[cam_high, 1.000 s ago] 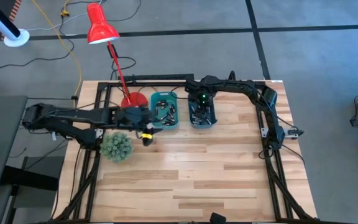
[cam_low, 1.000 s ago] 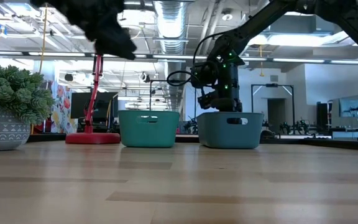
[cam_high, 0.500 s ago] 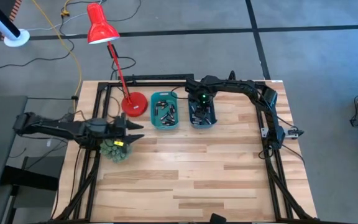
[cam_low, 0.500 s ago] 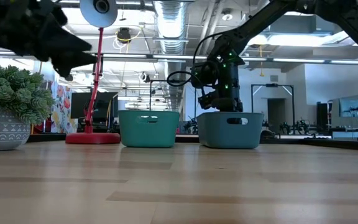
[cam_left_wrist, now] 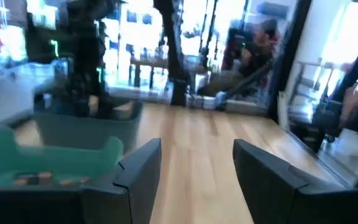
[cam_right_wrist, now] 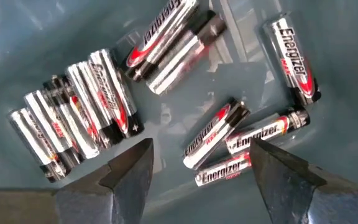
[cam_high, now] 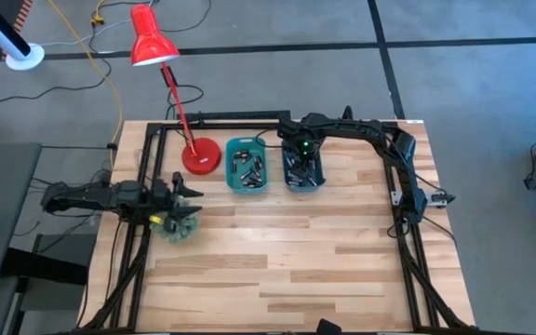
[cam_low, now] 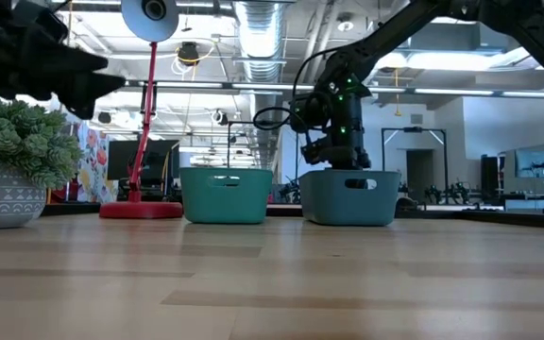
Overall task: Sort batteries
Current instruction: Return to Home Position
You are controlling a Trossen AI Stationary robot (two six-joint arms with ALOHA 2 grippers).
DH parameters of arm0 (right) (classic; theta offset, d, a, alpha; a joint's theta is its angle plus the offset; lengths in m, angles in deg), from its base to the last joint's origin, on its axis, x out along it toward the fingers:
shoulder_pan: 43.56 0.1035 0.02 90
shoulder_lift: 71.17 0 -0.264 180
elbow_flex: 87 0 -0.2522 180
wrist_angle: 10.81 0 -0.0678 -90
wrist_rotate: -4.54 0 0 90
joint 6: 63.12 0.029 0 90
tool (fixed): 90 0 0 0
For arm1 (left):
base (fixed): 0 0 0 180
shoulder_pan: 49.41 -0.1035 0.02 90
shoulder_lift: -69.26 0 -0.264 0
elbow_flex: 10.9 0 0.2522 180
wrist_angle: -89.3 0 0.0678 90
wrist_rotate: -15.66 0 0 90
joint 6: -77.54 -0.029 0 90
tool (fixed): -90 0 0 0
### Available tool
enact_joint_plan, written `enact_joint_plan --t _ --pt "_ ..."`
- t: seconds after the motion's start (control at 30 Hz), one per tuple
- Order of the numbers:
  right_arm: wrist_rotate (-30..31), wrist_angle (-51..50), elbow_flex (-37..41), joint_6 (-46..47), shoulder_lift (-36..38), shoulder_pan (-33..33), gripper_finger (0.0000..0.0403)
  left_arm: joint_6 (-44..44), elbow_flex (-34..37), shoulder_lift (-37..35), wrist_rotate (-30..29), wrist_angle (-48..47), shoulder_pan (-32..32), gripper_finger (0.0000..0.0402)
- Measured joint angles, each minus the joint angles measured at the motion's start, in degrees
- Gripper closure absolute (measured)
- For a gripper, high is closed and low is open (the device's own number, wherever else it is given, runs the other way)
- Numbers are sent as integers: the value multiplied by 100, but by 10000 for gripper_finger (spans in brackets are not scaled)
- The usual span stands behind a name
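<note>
Silver-and-black batteries (cam_right_wrist: 98, 106) lie loose on the floor of the blue-grey bin (cam_high: 316, 177); more dark cells (cam_high: 247, 164) lie in the teal bin (cam_high: 233, 181) beside it. My right gripper (cam_right_wrist: 201, 149) hovers open just above the blue-grey bin's batteries, pointing down, and shows in the low view as the right gripper (cam_low: 340, 142) over the bin's rim. My left gripper (cam_left_wrist: 196, 149) is open and empty. It hangs in the air by the table's left edge, above the potted plant (cam_high: 179, 223), facing the two bins.
A red desk lamp stands with its base (cam_high: 199, 156) left of the teal bin. The green spiky plant in its patterned pot (cam_low: 8, 203) sits near the table's left edge. Bare wooden tabletop (cam_high: 296, 251) stretches across the near half.
My left arm has drawn back from beside the teal bin toward the table's left edge and now hangs over the plant. My right gripper has stayed over the blue-grey bin.
</note>
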Motion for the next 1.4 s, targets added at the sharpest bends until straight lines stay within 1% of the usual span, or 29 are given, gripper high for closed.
enact_joint_plan --t 0.07,0.13,0.2,0.43,0.57,0.63,0.7,0.73,0.8,0.87,0.93,1.03,1.1,1.2,1.3,1.37,1.4 --pt "-2 -52 -71 0 2 -7 124 0 6 118 -8 -90 -2 207" --pt "0 -85 -196 -40 13 -20 124 -128 11 203 -130 36 -20 207" --pt "-2 -193 -398 -144 13 -25 124 -167 13 221 -224 -56 -22 207" --pt "3 -554 -1392 -467 17 -26 124 146 24 339 -234 -67 -20 207" --pt "3 -1123 -1988 -748 20 -26 124 148 27 344 -232 -65 -20 207" --pt "3 -1709 -2195 -983 22 -26 124 136 28 344 -232 -65 -20 207" --pt "1 -2272 -2291 -1172 22 -35 124 160 28 344 -232 -65 -20 207" --pt "5 -2381 -2301 -1125 22 -41 124 162 28 342 -232 -65 -20 207" --pt "1 -2425 -2308 -971 22 -55 124 149 30 339 -232 -65 -20 207" --pt "-14 -2389 -2273 -1066 22 -78 124 136 33 342 -232 -65 -20 207" --pt "-297 -2269 -2251 -1188 22 -112 124 154 33 340 -232 -63 -20 207" --pt "-1168 -2023 -2251 -1318 22 -180 124 154 33 340 -232 -64 -20 207" --pt "-1508 -1885 -2250 -1336 45 -268 124 138 33 342 -232 -65 -20 207" --pt "-1556 -1772 -2255 -1309 92 -406 124 160 33 342 -232 -64 -20 207" --pt "-1558 -2026 -2251 -1247 153 -569 124 138 35 342 -232 -63 -20 207" --pt "-1560 -1995 -2253 -898 164 -682 124 150 35 342 -232 -65 -20 207" --pt "-1559 -2025 -2251 -579 162 -740 124 160 35 342 -232 -65 -20 207"
